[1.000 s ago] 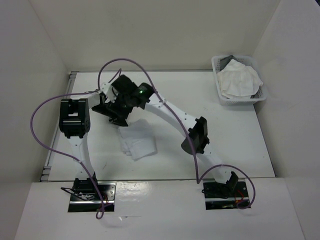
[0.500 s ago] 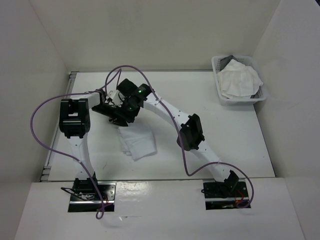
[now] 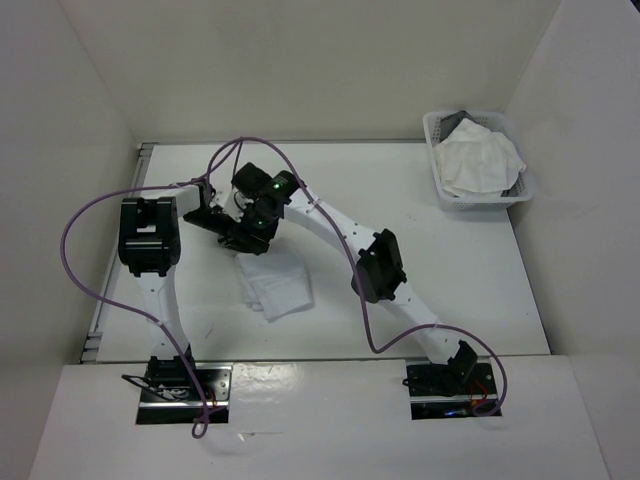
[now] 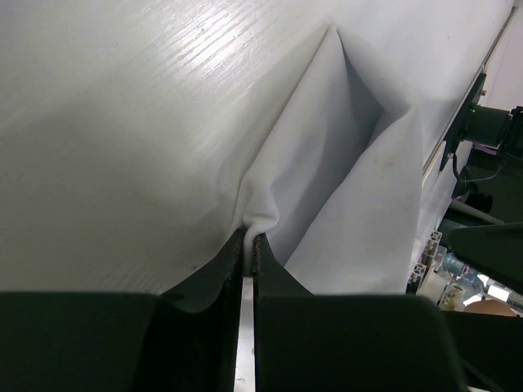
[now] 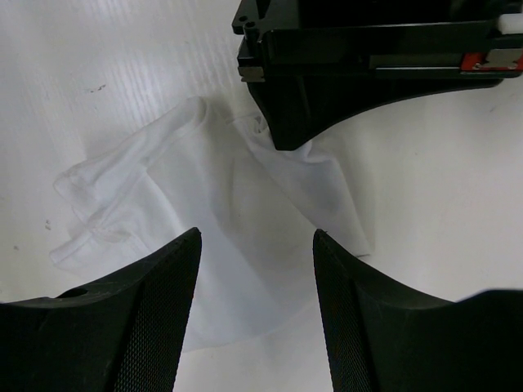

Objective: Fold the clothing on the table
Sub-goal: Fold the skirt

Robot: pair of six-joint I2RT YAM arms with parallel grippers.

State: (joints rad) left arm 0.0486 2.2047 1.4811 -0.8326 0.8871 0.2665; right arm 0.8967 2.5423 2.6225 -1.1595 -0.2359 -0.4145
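The cloth (image 3: 275,285) lies rumpled on the table (image 3: 450,230), well apart from the basket (image 3: 480,203), across toward the left arm's side and nearer the arm bases than the basket is. Both grippers hang over the edge of the cloth that faces away from the bases.

The left gripper (image 4: 250,241) is clamped on a small ridge of fabric. Its wrist view shows the jaws nearly touching with a pinch of white cloth between them, and the sheet fans out from there in two loose folds. The right gripper (image 5: 255,237) stands with its jaws apart and nothing between them. It hovers above the cloth just beside the left one, whose black body fills the top of the right wrist view.

The step in hand looks like the grasp before the first fold, with one pinch made and the other not yet taken. Next, the right gripper likely has to come down on a free edge or corner farther from the basket (the thin, crinkled border in its own view seems a fair target) and close there without bumping its neighbour. The two grips should sit far enough apart along one edge to draw the cloth flat. Pinches too close together would probably lift it as a bunch, not a sheet.
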